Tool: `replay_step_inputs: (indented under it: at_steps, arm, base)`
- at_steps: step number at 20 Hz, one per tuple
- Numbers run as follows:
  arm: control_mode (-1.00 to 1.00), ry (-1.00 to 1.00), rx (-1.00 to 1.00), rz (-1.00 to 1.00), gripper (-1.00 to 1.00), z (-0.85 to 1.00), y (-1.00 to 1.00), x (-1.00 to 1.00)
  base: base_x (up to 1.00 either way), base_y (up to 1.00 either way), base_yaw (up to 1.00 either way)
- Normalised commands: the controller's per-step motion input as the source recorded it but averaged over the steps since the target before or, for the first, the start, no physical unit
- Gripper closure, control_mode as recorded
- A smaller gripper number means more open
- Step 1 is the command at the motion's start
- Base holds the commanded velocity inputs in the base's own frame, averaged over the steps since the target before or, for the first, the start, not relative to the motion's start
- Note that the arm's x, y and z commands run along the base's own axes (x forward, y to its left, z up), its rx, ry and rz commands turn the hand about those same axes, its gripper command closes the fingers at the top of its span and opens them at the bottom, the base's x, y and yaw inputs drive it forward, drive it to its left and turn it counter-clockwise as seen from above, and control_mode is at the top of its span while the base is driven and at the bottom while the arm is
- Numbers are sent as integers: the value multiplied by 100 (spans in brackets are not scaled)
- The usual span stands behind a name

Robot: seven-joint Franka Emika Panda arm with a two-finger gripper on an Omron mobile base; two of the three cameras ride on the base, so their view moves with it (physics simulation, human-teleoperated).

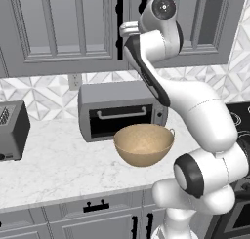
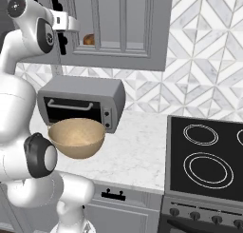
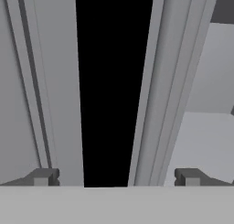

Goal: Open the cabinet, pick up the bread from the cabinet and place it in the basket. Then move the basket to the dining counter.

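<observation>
My gripper (image 3: 116, 178) is open, raised to the grey upper cabinet (image 1: 63, 28), and a long black door handle (image 3: 112, 81) stands between its fingertips (image 3: 43, 177). The right base view shows the hand (image 2: 71, 24) at the meeting edges of the doors. Both doors stand shut. Through the glass the bread (image 2: 88, 39), a small golden-brown lump, rests on the shelf (image 3: 205, 141). The tan basket (image 1: 144, 144) sits on the marble worktop in front of the toaster oven, well below the hand. The dining counter is out of view.
A grey toaster oven (image 1: 119, 109) stands against the tiled wall behind the basket. A dark toaster (image 1: 12, 130) sits at the left. A black stove top (image 2: 209, 156) lies to the right. Low drawers (image 1: 95, 206) run under the worktop.
</observation>
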Motion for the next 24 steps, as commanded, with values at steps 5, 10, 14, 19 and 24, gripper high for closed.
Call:
replay_step_inputs:
  at_steps: [5,10,14,19,24]
  arm:
    - [-100,0,0,0,-100,0,0,38]
    - [-100,-4,0,0,-100,-3,10,37]
    - [-100,-1,0,0,100,0,13,41]
    - [-100,-2,0,0,100,0,11,34]
    - [-100,0,0,0,100,0,9,20]
  base:
    - [0,0,0]
    - [0,0,0]
    - [0,0,0]
    - [0,0,0]
    - [0,0,0]
